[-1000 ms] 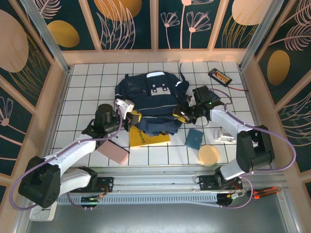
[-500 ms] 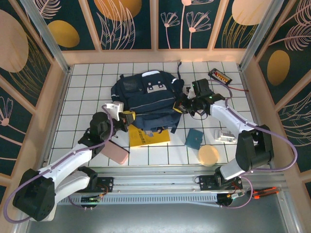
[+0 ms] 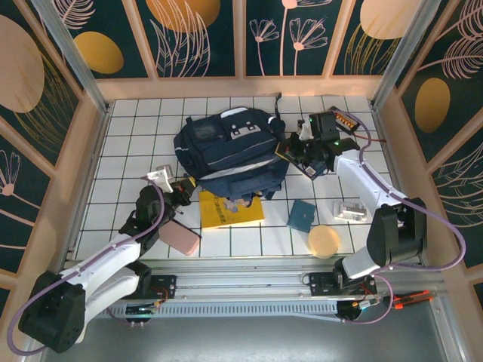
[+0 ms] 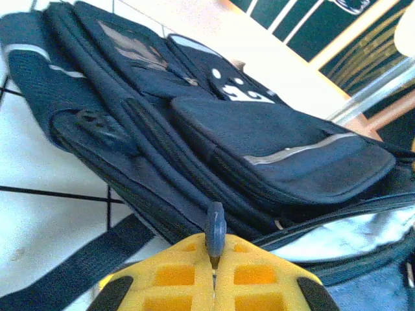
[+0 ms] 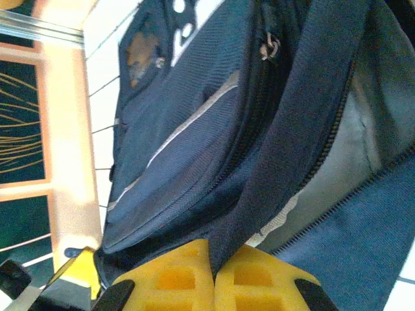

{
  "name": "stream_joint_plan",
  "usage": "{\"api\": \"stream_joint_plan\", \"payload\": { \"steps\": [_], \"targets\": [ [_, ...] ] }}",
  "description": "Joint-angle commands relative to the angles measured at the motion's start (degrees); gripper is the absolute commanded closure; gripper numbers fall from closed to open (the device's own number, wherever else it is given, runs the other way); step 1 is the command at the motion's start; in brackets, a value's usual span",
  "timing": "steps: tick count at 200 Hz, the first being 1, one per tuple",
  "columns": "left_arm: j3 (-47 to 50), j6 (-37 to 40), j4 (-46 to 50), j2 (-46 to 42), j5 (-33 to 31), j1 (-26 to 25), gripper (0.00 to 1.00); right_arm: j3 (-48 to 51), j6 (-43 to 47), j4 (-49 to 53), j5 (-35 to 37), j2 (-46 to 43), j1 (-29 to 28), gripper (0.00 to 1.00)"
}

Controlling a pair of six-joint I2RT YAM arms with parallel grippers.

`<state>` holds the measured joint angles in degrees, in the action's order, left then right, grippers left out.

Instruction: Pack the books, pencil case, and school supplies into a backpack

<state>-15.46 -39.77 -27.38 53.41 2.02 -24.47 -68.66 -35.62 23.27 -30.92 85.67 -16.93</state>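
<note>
Seen from above, the backpack [image 3: 226, 147] lies between the two arms. The left pincer [image 3: 183, 186] is clenched at its near-left edge and the right pincer [image 3: 289, 153] at its right edge. The yellow book [image 3: 230, 211] lies just right of the left pincer, its far edge tucked beneath the bag. The pencil case [image 3: 181, 237] lies on the tabletop [image 3: 128, 128] just on the near side of that pincer. The teal pad [image 3: 302, 216] sits on the near side of the right pincer, apart from it, with a tan disc [image 3: 324, 241] nearer the bases.

At the left wrist, the left pincer [image 4: 214, 256] is pinched shut on a grey zip pull [image 4: 214, 228]. The backpack [image 4: 259, 142] spreads beyond it, and a gap showing pale lining [image 4: 337, 241] opens to the pincer's right.

At the right wrist, the right pincer [image 5: 213, 262] grasps a navy fabric edge of the backpack [image 5: 194, 129], with grey lining [image 5: 353, 162] showing to its right.

By my reading the bag is only being opened. The book, case and pad lie outside it, so the packing itself remains to be done.
</note>
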Motion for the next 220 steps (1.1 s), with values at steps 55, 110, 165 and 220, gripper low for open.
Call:
{"api": "stream_joint_plan", "payload": {
  "steps": [55,110,165,220],
  "targets": [
    [-1.19,5.39,-11.34,10.29,-12.49,7.89,0.97,-8.97,4.11,-5.75,-5.51,0.28,3.21,1.0],
    [-3.64,7.61,-20.1,24.32,-17.31,11.96,0.95,-14.68,3.67,-5.79,-9.85,1.38,3.14,1.0],
    [-8.99,12.14,-22.43,29.83,-14.65,13.92,0.47,-17.38,0.55,-10.26,-10.65,5.18,2.76,1.0],
    [-21.01,26.03,-6.21,16.11,2.03,13.79,0.13,-17.11,-6.23,-24.0,-12.17,10.26,1.25,1.0]
  ]
}}
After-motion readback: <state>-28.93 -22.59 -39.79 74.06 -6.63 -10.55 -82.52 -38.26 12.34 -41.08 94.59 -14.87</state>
